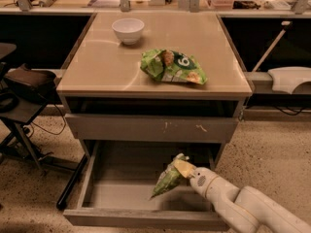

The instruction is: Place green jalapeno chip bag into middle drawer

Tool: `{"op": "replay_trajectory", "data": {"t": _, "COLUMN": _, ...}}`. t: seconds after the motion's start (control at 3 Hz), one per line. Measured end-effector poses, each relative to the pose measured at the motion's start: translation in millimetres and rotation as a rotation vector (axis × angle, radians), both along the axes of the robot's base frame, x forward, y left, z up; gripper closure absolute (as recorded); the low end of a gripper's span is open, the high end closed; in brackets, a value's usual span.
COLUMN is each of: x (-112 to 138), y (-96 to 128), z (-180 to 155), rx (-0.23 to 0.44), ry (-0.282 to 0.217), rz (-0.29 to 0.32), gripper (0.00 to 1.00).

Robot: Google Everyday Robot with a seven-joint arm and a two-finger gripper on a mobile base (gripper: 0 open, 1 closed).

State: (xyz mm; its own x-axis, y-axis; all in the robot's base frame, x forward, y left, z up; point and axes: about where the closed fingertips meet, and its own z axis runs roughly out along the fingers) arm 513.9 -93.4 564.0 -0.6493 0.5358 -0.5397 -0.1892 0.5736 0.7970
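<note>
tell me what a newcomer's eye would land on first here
First, the white arm reaching in from the lower right, its end effector pinching the top of the green jalapeno chip bag, which dangles over the open middle drawer at the bottom. Next, the brighter green bag lying on the tan tabletop, with a white bowl behind it to the left.

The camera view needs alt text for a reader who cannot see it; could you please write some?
A robot gripper holds a green chip bag by its top over the open drawer, which sits below a shut drawer. On the cabinet top above lie a brighter green bag and a white bowl.
</note>
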Motion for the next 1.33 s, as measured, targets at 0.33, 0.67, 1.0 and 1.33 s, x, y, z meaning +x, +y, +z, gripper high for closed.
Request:
{"op": "replay_trajectory", "data": {"t": 0.33, "x": 22, "y": 3, "z": 2, "rx": -0.063, "ry": -0.098, "rz": -0.046, "gripper": 1.0}}
{"op": "replay_trajectory", "data": {"t": 0.67, "x": 29, "y": 22, "z": 5, "rx": -0.065, "ry": -0.121, "rz": -0.048, "gripper": 1.0}}
{"op": "replay_trajectory", "data": {"t": 1.0, "x": 25, "y": 24, "z": 4, "rx": -0.142, "ry": -0.171, "rz": -0.039, "gripper": 1.0}}
{"op": "replay_trajectory", "data": {"t": 1.33, "x": 20, "y": 44, "z": -25, "rx": -0.292, "ry": -0.228, "rz": -0.007, "gripper": 1.0}}
